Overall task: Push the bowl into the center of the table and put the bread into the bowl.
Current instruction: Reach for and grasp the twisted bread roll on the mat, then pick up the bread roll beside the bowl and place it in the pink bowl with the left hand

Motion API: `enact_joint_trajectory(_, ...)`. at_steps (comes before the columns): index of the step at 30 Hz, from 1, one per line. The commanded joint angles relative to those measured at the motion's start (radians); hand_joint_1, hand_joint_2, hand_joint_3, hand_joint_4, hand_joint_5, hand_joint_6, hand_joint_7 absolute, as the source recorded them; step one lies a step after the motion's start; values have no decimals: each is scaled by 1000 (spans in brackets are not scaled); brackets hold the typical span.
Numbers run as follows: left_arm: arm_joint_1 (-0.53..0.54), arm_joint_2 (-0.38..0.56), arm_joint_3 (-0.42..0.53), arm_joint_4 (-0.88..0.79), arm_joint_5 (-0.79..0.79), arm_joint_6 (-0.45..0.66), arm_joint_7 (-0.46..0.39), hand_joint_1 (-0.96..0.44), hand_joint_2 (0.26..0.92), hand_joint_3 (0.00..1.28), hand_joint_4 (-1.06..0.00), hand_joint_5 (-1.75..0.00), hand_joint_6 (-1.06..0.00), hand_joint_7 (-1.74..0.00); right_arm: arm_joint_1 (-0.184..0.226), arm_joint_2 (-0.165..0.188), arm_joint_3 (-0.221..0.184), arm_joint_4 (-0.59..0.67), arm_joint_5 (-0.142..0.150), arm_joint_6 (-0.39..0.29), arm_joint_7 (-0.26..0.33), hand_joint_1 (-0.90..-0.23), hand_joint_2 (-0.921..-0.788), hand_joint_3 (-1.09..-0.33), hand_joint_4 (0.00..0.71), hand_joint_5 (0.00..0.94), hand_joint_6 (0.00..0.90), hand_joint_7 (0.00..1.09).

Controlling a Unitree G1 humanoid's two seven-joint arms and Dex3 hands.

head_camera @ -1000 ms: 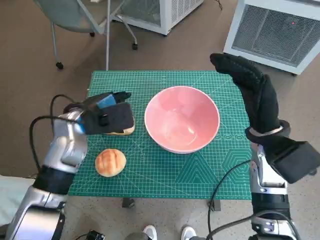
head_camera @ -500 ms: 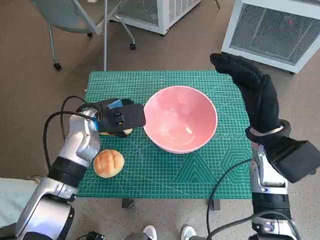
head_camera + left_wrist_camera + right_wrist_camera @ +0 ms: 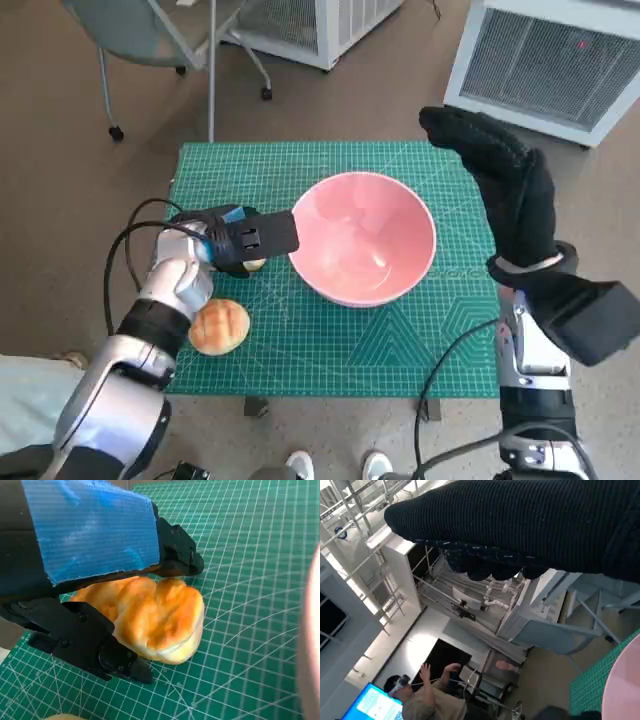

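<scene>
Bowl (image 3: 363, 238): pink, mid-frame on the mat (image 3: 300, 340), pretty much centred, so the push looks done.
Left hand (image 3: 245, 238): fingers clamped round a bread (image 3: 150, 617), close beside the bowl's left rim, ready for the drop.
Second bread (image 3: 219, 326): lower left, untouched.
Right hand (image 3: 500, 180): raised upper right, fingers straight, holding nothing, keeping clear.

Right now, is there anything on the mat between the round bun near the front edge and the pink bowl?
No. In the head view only bare green mat lies between the round bun and the pink bowl.
</scene>
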Motion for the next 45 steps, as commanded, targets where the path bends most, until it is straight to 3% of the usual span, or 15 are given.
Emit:
enact_joint_trajectory(1, -28, -9, -26, 57, 21, -14, 35, 262, 847, 46, -638, -993, -623, -55, 32, 5, -3, -14, 15, 25, 9, -680, -921, -738, 93, 0, -1, 441)
enact_joint_trajectory(4, -29, -8, -48, 82, 40, -32, 85, 348, 868, 58, -733, -1093, -713, -96, 36, 7, -3, -21, 19, 31, 10, -681, -921, -734, 93, 0, -1, 441)
enact_joint_trajectory(6, -25, -4, -60, 86, 54, -51, 123, 370, 853, 127, -733, -1156, -717, -291, 40, 8, -2, -26, 21, 35, 10, -682, -921, -731, 93, 0, -1, 441)
enact_joint_trajectory(9, -18, 5, -68, 82, 64, -73, 165, 126, 896, 118, -680, -1294, -640, -787, 43, 9, -2, -32, 19, 39, 7, -683, -921, -729, 93, 0, -1, 441)
enact_joint_trajectory(14, -13, 25, -63, 66, 56, -106, 191, 24, 912, 110, -659, -1340, -619, -994, 49, 12, 1, -40, 21, 47, 5, -683, -921, -728, 93, 0, -1, 441)
enact_joint_trajectory(21, 7, 73, -23, -52, 23, -125, 163, 4, 894, 110, -672, -1260, -662, -1064, 59, 17, 2, -54, 23, 57, 5, -685, -921, -729, 91, 0, -1, 439)
enact_joint_trajectory(27, 53, 133, 39, -286, -4, -81, 101, 2, 875, 107, -729, -1240, -708, -974, 66, 16, -1, -60, 27, 62, 7, -687, -921, -728, 91, 0, -1, 439)
enact_joint_trajectory(35, 146, 193, 174, -722, -44, 22, 26, 2, 868, 97, -775, -1208, -724, -933, 72, 11, -6, -69, 32, 72, 8, -688, -921, -726, 90, 0, -1, 441)
enact_joint_trajectory(45, 201, 176, 289, -1037, -84, 19, 27, 2, 865, 87, -809, -1159, -728, -936, 78, 7, -9, -71, 33, 73, 4, -677, -921, -724, 91, 1, -1, 444)
